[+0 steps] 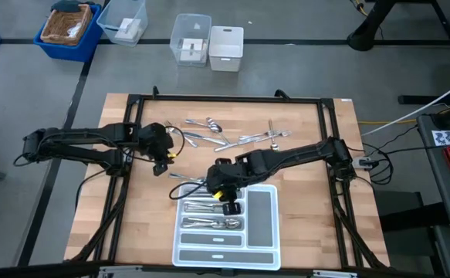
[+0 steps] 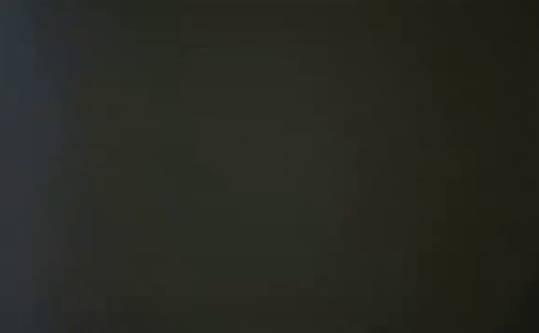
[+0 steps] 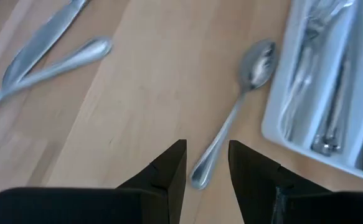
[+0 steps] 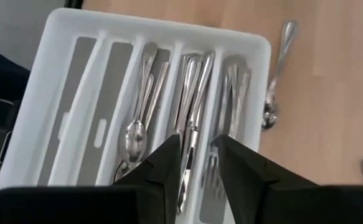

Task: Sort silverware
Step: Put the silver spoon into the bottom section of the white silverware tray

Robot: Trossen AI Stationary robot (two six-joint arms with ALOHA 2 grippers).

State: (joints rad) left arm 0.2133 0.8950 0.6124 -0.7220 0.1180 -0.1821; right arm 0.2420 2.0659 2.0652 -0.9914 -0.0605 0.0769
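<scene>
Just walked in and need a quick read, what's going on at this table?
Two robot arms are sorting silverware into a white tray. The right gripper hovers over the tray's filled slots, jaws open and empty. The left gripper moves, jaws open, above a loose spoon beside the tray. More silverware lies unsorted.

- My table (image 1: pixel 140 224) has a pale wood-block top inside a black frame (image 1: pixel 225 98).
- Grey floor (image 1: pixel 302 54) lies all round it.
- Beyond the far edge stand a blue bin (image 1: pixel 69 31) holding a basket, two clear tubs (image 1: pixel 124 19) and a white tub (image 1: pixel 226 48).
- A white cable (image 1: pixel 410 116) runs off past the right edge.
- My low camera shows only darkness.
</scene>
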